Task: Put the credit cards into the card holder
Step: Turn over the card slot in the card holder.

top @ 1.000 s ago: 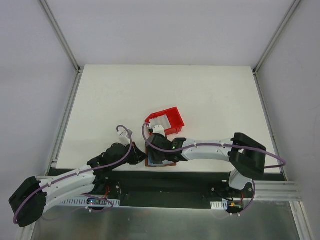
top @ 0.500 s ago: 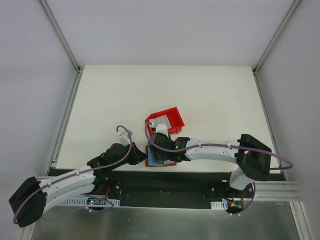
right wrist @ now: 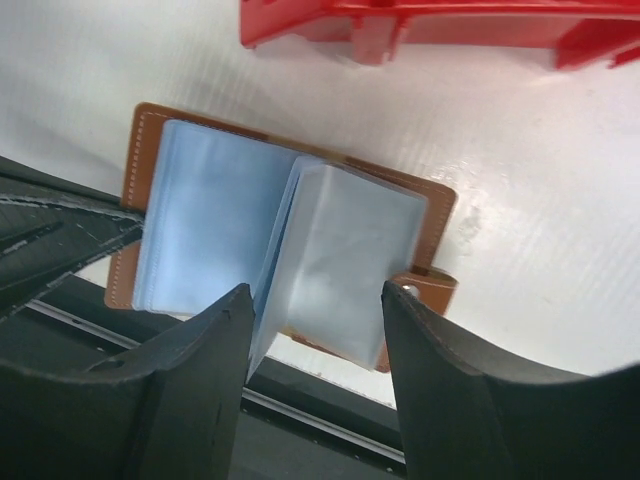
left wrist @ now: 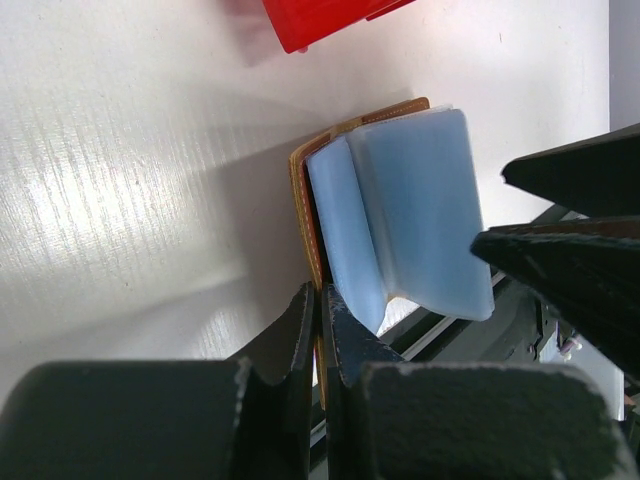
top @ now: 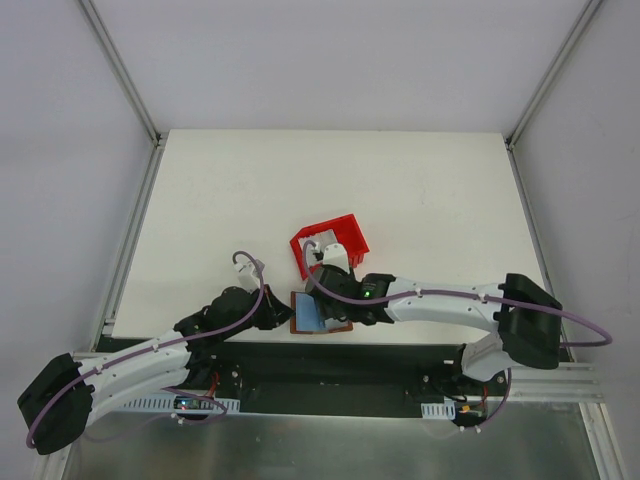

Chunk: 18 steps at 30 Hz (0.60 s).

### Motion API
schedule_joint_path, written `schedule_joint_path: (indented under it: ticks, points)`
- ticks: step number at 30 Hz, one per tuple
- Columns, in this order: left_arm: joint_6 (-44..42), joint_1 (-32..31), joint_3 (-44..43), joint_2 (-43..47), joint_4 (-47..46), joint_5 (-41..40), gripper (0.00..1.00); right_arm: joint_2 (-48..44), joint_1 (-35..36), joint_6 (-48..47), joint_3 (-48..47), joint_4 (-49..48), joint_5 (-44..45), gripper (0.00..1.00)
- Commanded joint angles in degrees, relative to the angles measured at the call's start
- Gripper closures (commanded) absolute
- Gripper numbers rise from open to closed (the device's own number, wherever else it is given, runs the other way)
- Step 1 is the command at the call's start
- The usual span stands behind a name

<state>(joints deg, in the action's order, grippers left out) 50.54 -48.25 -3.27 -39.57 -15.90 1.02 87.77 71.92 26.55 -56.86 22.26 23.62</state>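
Left gripper point(left wrist: 320, 298) pinches the brown cover edge of the card holder point(top: 312, 312), which lies open beneath the right gripper point(right wrist: 315, 325). That gripper's jaws stand apart astride the pale blue sleeves point(right wrist: 205, 215), contact unclear; the red tray point(top: 350, 232) sits just beyond it.

Bright, even light falls from overhead, and from above the white table point(top: 420, 190) looks nearly shadowless. In the left wrist view, glare streaks the tabletop and the card holder point(left wrist: 400, 210) throws a soft grey shadow leftward. The left gripper point(left wrist: 320, 297) and red tray point(left wrist: 320, 15) sit fairly sharp, in focus.
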Motion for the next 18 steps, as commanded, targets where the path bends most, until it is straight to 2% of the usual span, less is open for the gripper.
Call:
schedule_joint_path:
  ticks: [1, 12, 18]
  points:
    - [-0.18, 0.52, -0.16, 0.37, 0.08, -0.66, 1.00, -4.44, -0.38, 0.70, 1.92, 4.46, 3.72, 0.43]
    - [-0.45, 0.61, -0.69, -0.77, -0.18, -0.66, 1.00, -2.69, -0.73, 0.09, 1.67, 2.70, 0.73, 0.45]
    - [-0.45, 0.53, -0.34, -1.03, -0.36, -0.66, 1.00, 1.26, -1.61, -1.67, 2.02, -4.41, -6.99, 0.46]
